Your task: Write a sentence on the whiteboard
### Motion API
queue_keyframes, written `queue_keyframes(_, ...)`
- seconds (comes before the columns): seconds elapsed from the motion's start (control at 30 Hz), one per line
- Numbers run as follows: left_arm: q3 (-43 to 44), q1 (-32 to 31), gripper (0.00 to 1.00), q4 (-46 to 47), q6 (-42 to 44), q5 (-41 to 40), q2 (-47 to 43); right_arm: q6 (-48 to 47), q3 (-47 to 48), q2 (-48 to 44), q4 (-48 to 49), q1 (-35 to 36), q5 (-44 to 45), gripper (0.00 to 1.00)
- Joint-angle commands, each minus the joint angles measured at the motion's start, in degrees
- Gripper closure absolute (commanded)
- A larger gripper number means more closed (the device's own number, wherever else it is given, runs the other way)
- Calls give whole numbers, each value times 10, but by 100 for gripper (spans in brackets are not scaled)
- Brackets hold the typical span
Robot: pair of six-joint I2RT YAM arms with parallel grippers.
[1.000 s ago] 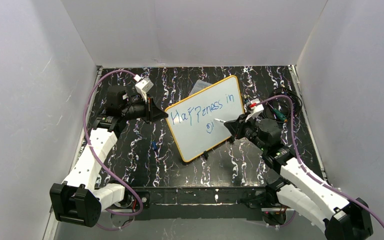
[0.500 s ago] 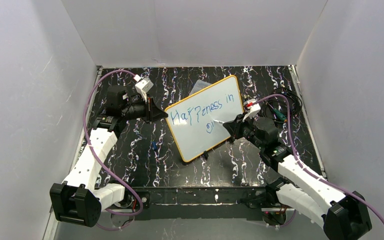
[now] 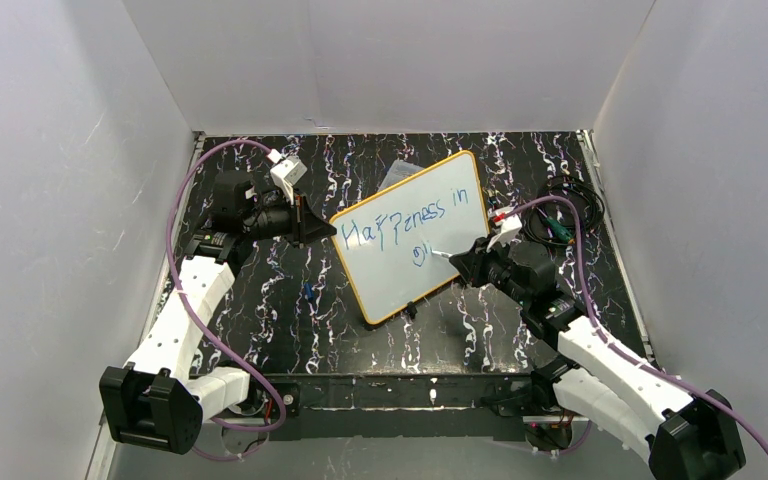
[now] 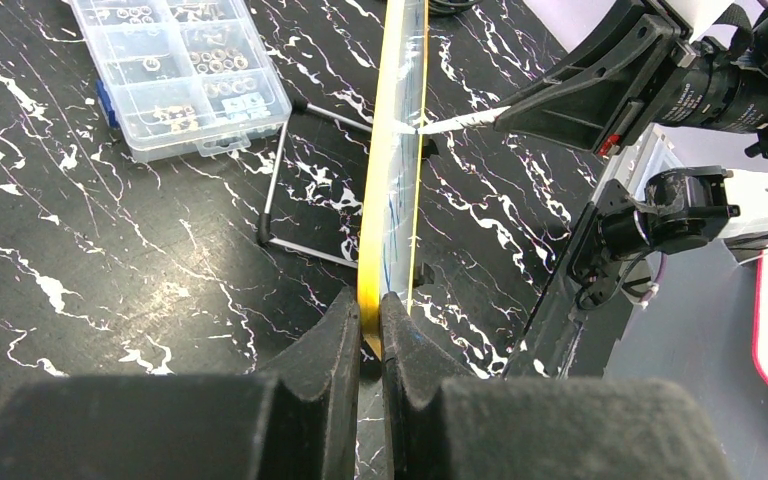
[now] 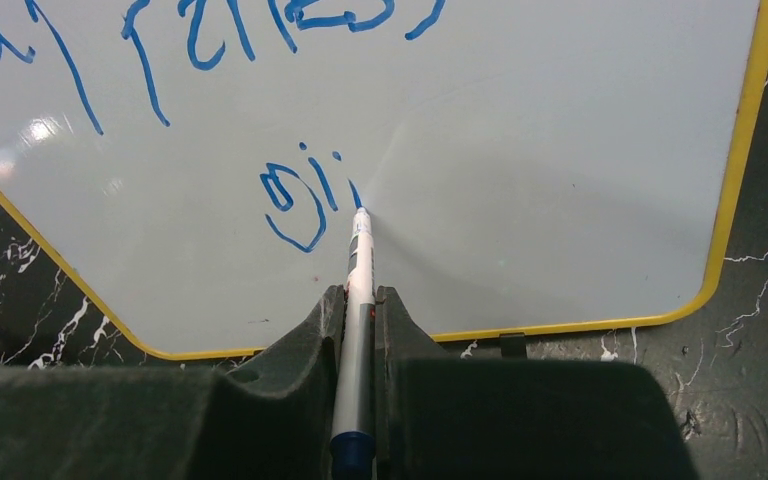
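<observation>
The board (image 3: 400, 285) stands propped near the middle of the table (image 3: 290, 310), turned so that its left edge faces the left arm and its white face looks toward the right arm. In the left wrist view it shows edge-on, leaning back on a thin wire stand (image 4: 278, 190), with a clear box (image 4: 180, 70) of small parts lying behind it, right at a corner of the stand.

The left gripper (image 4: 370, 300) is clamped on the board's yellow frame: the frame's near edge runs straight up between the two fingers, which press it from either side.

The right gripper (image 5: 360, 295) is closed on a marker (image 5: 360, 265), which lies along the slot between the fingers with its blue cap end toward the wrist and its tip pointing out ahead. The tip touches the white face in the lower half of the board, well inside the frame.

The sentence (image 5: 322, 185) is in blue. Its top line reads "Happiness in", slanting up toward the board's far right corner. Below it stands "gi", and the marker tip sits at the foot of a short stroke just to the right of those letters.
</observation>
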Motion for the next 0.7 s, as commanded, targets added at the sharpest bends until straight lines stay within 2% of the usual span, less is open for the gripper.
queue_keyframes(0.0, -1, -4, 100, 5, 13, 23, -10, -5, 8, -3, 11, -3, 17, 99)
queue_keyframes(0.4, -1, -4, 100, 5, 13, 22, -10, -18, 47, 6, 56, -3, 54, 99)
queue_keyframes(0.67, -1, -4, 100, 5, 14, 22, -11, -21, 54, 15, 56, -3, 40, 99)
